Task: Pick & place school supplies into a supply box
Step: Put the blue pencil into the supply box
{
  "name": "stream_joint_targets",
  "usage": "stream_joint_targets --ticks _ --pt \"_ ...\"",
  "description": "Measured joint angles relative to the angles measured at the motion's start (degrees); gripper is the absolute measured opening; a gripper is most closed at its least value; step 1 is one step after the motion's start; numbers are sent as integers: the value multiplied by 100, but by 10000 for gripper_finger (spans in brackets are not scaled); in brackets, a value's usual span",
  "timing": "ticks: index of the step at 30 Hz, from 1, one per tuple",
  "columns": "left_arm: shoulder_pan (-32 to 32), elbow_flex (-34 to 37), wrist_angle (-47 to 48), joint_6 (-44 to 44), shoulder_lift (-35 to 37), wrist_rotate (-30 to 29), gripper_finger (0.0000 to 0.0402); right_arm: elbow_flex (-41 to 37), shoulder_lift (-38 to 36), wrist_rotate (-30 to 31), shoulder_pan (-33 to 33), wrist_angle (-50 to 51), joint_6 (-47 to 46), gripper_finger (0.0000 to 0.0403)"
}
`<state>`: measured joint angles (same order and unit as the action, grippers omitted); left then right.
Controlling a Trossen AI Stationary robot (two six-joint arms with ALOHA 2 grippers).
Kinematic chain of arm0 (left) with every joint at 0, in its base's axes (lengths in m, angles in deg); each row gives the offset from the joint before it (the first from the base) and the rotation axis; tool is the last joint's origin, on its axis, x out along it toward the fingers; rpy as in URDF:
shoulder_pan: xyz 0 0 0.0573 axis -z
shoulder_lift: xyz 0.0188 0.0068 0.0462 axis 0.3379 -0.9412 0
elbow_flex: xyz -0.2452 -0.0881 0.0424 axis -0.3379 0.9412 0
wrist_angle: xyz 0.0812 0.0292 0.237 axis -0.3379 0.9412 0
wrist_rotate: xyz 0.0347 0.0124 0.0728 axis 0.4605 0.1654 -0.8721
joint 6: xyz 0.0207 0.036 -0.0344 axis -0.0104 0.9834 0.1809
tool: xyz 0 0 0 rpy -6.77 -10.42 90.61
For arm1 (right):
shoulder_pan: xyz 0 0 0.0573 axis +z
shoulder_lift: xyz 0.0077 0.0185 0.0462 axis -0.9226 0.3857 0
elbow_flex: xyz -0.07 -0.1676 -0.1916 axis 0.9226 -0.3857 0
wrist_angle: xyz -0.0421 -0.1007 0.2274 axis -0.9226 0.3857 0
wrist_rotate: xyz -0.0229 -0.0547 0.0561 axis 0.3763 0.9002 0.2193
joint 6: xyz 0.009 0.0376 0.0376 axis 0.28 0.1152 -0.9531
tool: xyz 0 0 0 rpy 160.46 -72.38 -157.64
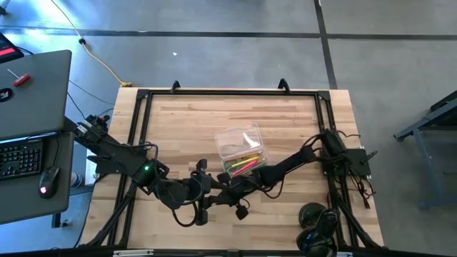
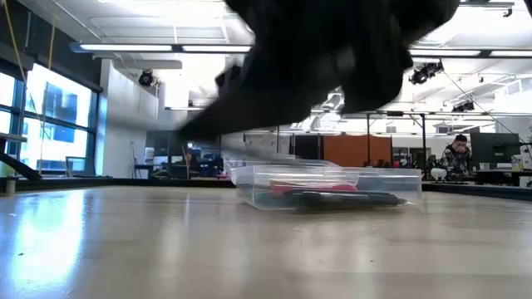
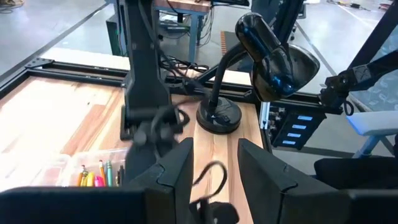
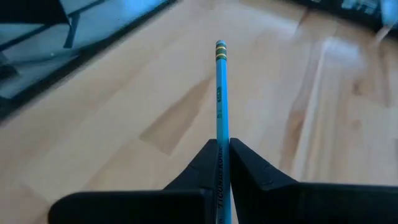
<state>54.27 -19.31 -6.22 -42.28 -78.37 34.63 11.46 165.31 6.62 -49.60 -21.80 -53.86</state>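
The clear supply box (image 1: 240,145) rests by its flat bottom on the wooden table, with yellow, pink, green and orange pens (image 1: 243,165) lying inside; it also shows in the low view (image 2: 328,188) and the left wrist view (image 3: 68,171). My right gripper (image 4: 222,146) is shut on a light blue pencil (image 4: 220,93), near the table's front edge, just in front of the box (image 1: 235,191). My left gripper (image 3: 216,177) is open and holds nothing; it hovers beside the right one (image 1: 202,187). No scissors are in sight. My right gripper pinches the light blue pencil's shaft (image 4: 222,134) between its two fingers. The pencil lies along the fingers and sticks out ahead of them, eraser end (image 4: 220,46) foremost. It looks lifted clear of the wooden tabletop.
A bulky black object on a round base (image 1: 318,225) stands at the table's near right corner, seen too in the left wrist view (image 3: 267,56). A black frame (image 1: 228,93) rims the table. A desk with a laptop and mouse (image 1: 32,93) stands beyond the left edge.
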Motion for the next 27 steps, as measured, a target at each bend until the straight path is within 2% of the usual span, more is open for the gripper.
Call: stream_joint_targets --ticks 5,8,17,20,22,27 --pt "0 0 -15 -4 0 2 156 -71 -790 16 -119 960 422 12" --pt "0 0 -85 -29 0 4 156 -397 -1357 353 -303 1197 469 12" --pt "0 -2 -68 -138 0 3 156 -2732 -3222 1221 -1154 861 441 12" --pt "0 -2 -51 -129 0 -93 156 -3419 -3546 1269 -1397 382 430 12" --pt "0 -2 -39 -129 0 -236 156 -3722 -3606 1087 -1514 -13 329 12" --pt "0 -2 -39 -129 0 -483 156 -3966 -3481 827 -1582 -152 139 12"
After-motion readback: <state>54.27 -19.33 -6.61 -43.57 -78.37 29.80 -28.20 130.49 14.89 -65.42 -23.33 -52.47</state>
